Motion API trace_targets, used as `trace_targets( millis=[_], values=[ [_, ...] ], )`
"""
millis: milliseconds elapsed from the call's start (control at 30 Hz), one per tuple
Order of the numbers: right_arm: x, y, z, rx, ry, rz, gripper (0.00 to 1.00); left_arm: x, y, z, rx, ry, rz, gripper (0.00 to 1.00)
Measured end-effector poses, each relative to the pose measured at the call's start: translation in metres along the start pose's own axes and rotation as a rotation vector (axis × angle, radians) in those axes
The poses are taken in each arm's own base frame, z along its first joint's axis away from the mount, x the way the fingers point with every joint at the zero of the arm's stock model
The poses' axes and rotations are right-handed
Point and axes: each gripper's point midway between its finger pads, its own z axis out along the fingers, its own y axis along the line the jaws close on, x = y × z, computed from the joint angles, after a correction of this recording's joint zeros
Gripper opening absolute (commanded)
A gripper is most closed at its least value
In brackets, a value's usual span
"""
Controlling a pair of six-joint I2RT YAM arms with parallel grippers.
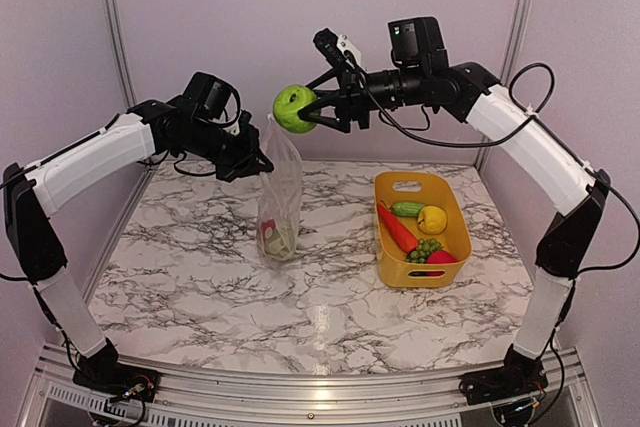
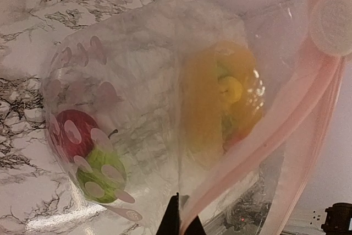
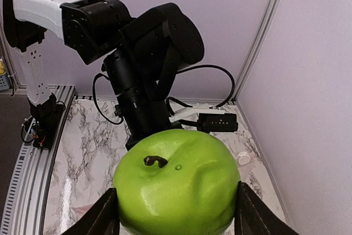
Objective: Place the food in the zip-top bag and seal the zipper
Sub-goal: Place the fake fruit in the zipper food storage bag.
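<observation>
My right gripper (image 1: 312, 111) is shut on a green apple (image 1: 294, 108) and holds it high in the air, just right of the bag's top. In the right wrist view the apple (image 3: 176, 185) sits between both fingers (image 3: 99, 218). My left gripper (image 1: 258, 162) is shut on the top edge of the clear zip-top bag (image 1: 281, 197), which hangs down to the table. In the left wrist view the fingers (image 2: 175, 221) pinch the bag by its pale pink zipper strip (image 2: 275, 130). A red and green item (image 2: 88, 152) lies at the bag's bottom.
A yellow basket (image 1: 447, 187) stands right of the bag. It holds a long red vegetable (image 1: 397, 228), a cucumber (image 1: 407, 209), a lemon (image 1: 432, 219), green grapes (image 1: 424, 249) and a red piece (image 1: 441, 258). The enclosure's walls are close behind both arms.
</observation>
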Motion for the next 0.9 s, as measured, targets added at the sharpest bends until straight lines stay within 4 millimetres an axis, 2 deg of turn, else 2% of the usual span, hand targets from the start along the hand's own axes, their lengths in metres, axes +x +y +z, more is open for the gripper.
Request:
trace_targets(
  millis=[133,300,633,900],
  values=[
    [0.004,0.016,0.022,-0.061,-0.004,0.051,0.53,-0.001,-0.002,0.0,0.007,-0.006,-0.005,0.0],
    [0.016,0.021,0.036,-0.078,0.02,0.09,0.52,-0.002,-0.004,-0.004,0.014,-0.013,-0.009,0.0],
    [0.063,0.007,0.053,0.001,0.133,0.139,0.52,0.004,-0.006,-0.012,0.027,-0.02,-0.009,0.0],
    [0.084,-0.011,0.056,0.104,0.2,0.129,0.53,0.004,-0.007,-0.013,0.037,-0.027,-0.021,0.0]
  ],
)
